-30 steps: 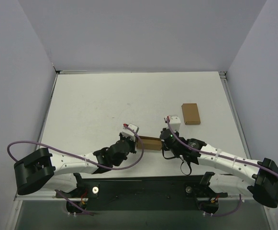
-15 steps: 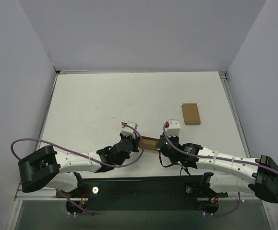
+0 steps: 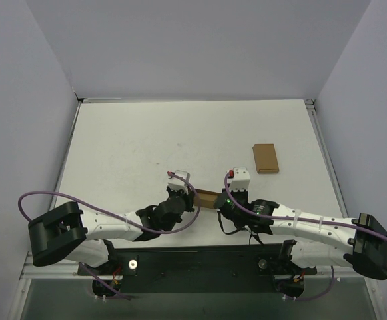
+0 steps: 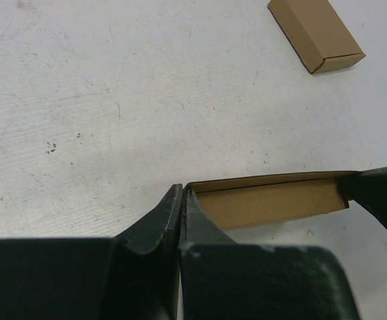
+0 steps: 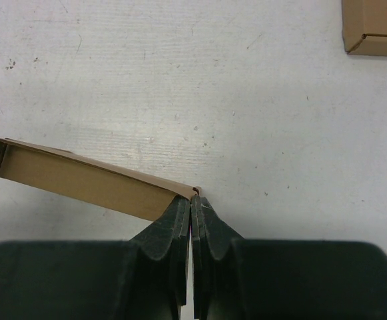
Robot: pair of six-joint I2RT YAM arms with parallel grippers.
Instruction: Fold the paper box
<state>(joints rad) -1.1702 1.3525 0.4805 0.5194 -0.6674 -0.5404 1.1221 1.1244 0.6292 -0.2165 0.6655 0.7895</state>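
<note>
I'm clamping left pincer [image 4: 181,191] shut on one paper box [image 4: 273,203] end | right pincer [image 5: 192,197] nipping the opposite corner | paper box spanning between them, close to worktop [image 4: 113,100] | I'm judging: squeezing evenly, pushing inward gently, avoiding stray creases

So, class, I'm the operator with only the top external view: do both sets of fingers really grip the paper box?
Observer: Yes; the left fingers are shut on one end of the paper box.
Operator: And the right?
Observer: The right fingers are shut on its opposite end corner.
Operator: And the other box?
Observer: The closed cardboard box lies flat, a flap seam visible at one end.
</note>
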